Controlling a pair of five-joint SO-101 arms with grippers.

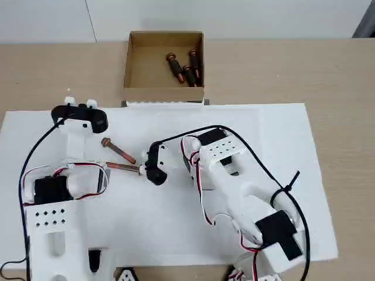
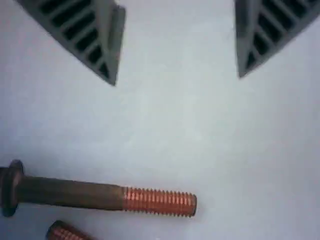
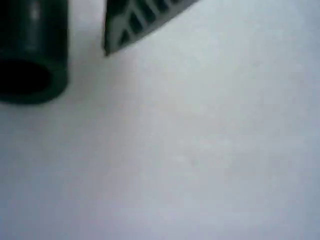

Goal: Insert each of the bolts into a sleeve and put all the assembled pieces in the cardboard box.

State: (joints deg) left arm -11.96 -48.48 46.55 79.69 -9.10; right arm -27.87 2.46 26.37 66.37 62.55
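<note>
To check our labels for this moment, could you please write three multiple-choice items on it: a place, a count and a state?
1. Where do the assembled pieces lie? A on the wooden tabletop; B in the cardboard box; C on an arm's base.
2. How many bolts without a sleeve lie on the white sheet? A two; B four; C none.
3. How is the left claw? A shut on a bolt; B shut on a sleeve; C open.
Key: 1 B, they rest on the box floor. 2 A, a far bolt and a near bolt lie there. 3 C, its fingers stand apart over bare sheet.
</note>
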